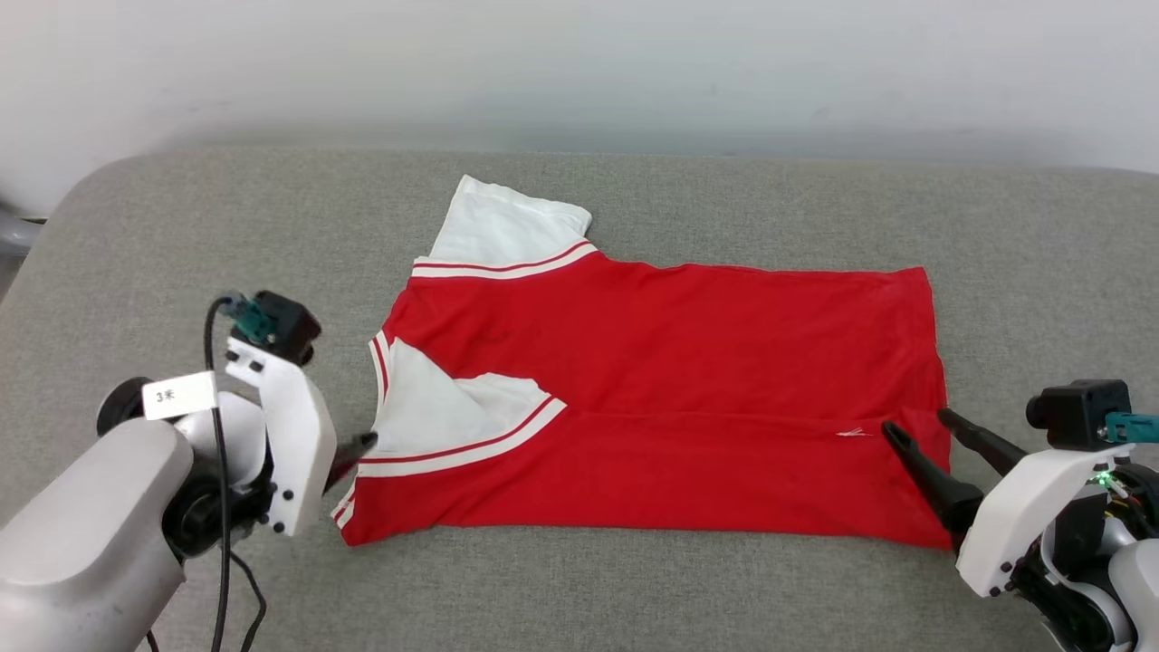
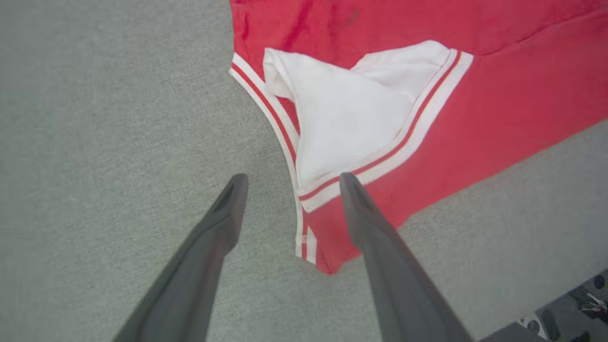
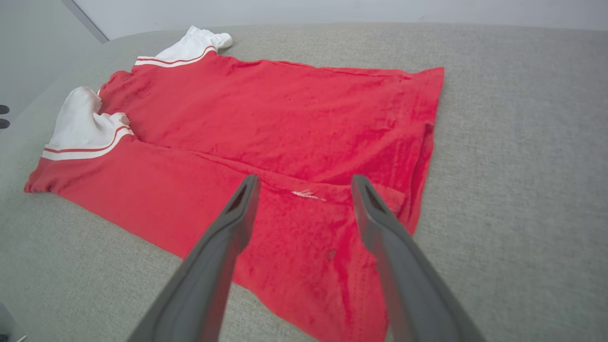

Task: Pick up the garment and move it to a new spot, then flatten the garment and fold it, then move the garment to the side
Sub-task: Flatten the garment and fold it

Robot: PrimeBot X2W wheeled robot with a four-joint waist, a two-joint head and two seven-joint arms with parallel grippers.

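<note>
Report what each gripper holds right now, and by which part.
Nothing is held. The left gripper hangs with jaws open over the striped sleeve trim of the garment; the right gripper, jaws open, is over its hem end.

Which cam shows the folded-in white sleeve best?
Left wrist view: the sleeve is close and large, its striped trim plain. Head view shows the sleeve whole but smaller. Right wrist view shows the sleeve small, at an angle.

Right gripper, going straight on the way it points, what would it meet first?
Most likely the thin red fabric jersey, at its near fold; the open right gripper points down at it, height unclear.
</note>
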